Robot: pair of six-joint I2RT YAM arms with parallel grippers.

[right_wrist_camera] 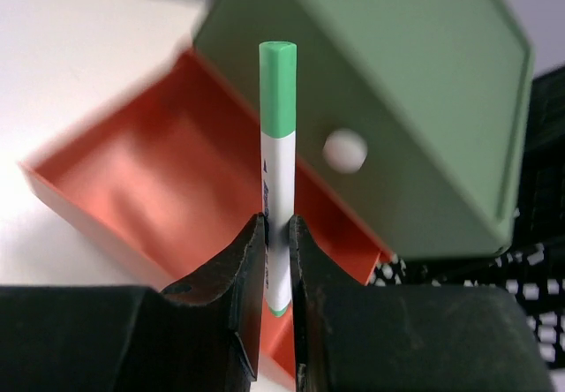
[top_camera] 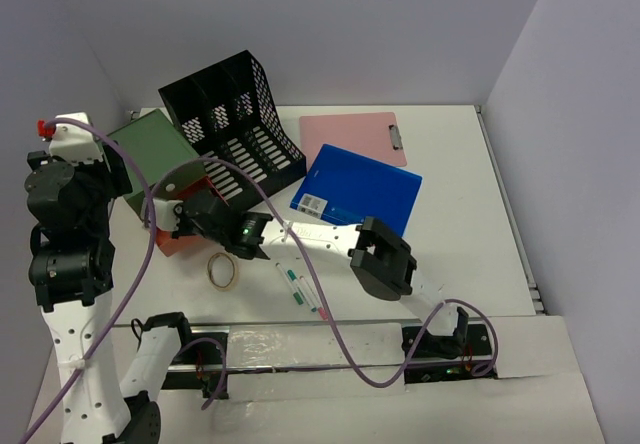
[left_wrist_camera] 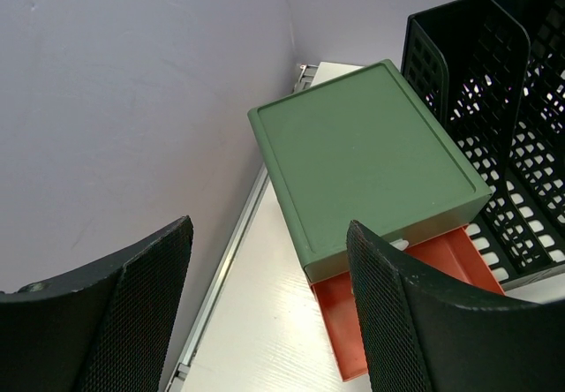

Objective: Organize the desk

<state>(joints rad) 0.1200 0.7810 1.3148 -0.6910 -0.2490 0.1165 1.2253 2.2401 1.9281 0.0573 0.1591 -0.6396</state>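
The white desk (top_camera: 462, 226) carries a green drawer box (top_camera: 152, 150) with its orange drawer (top_camera: 178, 242) pulled open. My right gripper (right_wrist_camera: 277, 231) is shut on a white marker with a green cap (right_wrist_camera: 278, 127) and holds it upright above the open drawer (right_wrist_camera: 168, 176). In the top view the right gripper (top_camera: 188, 222) reaches across to the drawer. My left gripper (left_wrist_camera: 269, 229) is open and empty, raised near the left wall, looking down on the green box (left_wrist_camera: 362, 158) and the drawer (left_wrist_camera: 388, 295).
A black mesh file organizer (top_camera: 235, 124) stands to the right of the box. A pink clipboard (top_camera: 352, 136) and a blue folder (top_camera: 362, 194) lie at the back right. A tape roll (top_camera: 222, 270) and loose pens (top_camera: 296, 286) lie near the front.
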